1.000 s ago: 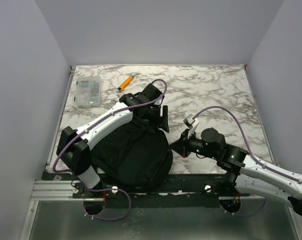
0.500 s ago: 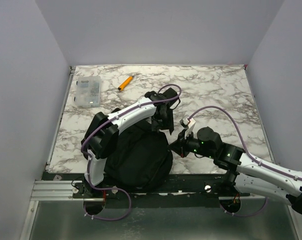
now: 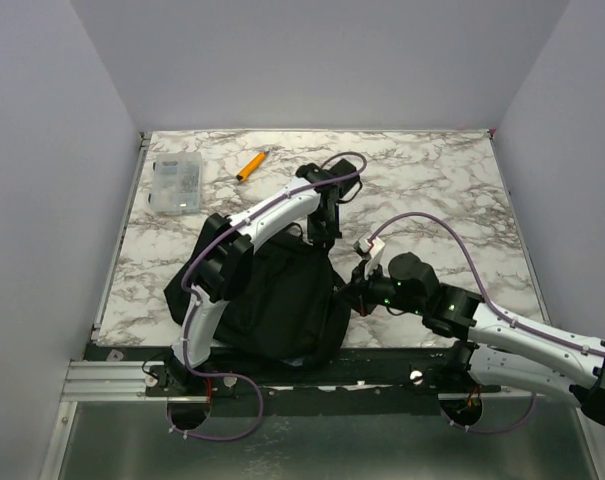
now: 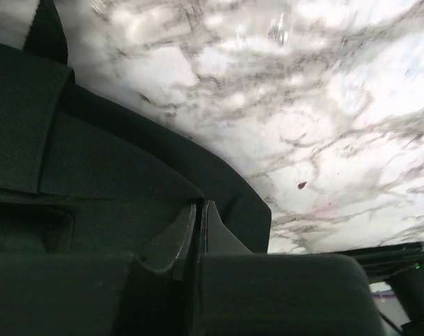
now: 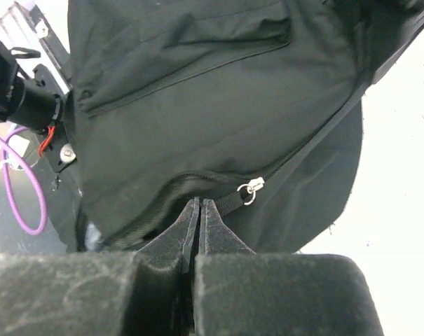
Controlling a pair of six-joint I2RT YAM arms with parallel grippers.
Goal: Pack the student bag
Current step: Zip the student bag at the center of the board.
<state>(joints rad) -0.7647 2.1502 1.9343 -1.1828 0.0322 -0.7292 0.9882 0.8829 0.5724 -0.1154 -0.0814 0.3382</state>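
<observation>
The student bag [image 3: 272, 305] is a large black fabric backpack lying at the near edge of the marble table, between the two arms. My left gripper [image 3: 322, 238] sits at the bag's far right corner. In the left wrist view it [image 4: 199, 205] is shut, its tips pinched into a fold of the black fabric [image 4: 92, 175]. My right gripper [image 3: 344, 297] is at the bag's right edge. Seen from the right wrist, it [image 5: 199, 201] is shut on the black strap that hangs from the silver zipper pull [image 5: 252, 187]. The bag [image 5: 197, 105] fills that view.
An orange marker [image 3: 250, 165] and a clear plastic box [image 3: 176, 185] lie at the far left of the table. Grey walls close in on three sides. A metal rail [image 3: 112, 378] runs along the near edge. A purple cable [image 5: 19, 189] loops beside the bag.
My left arm swung forward and right, bringing its gripper down to the bag's far corner, where it went from open to shut. The right gripper stayed shut at the zipper.
</observation>
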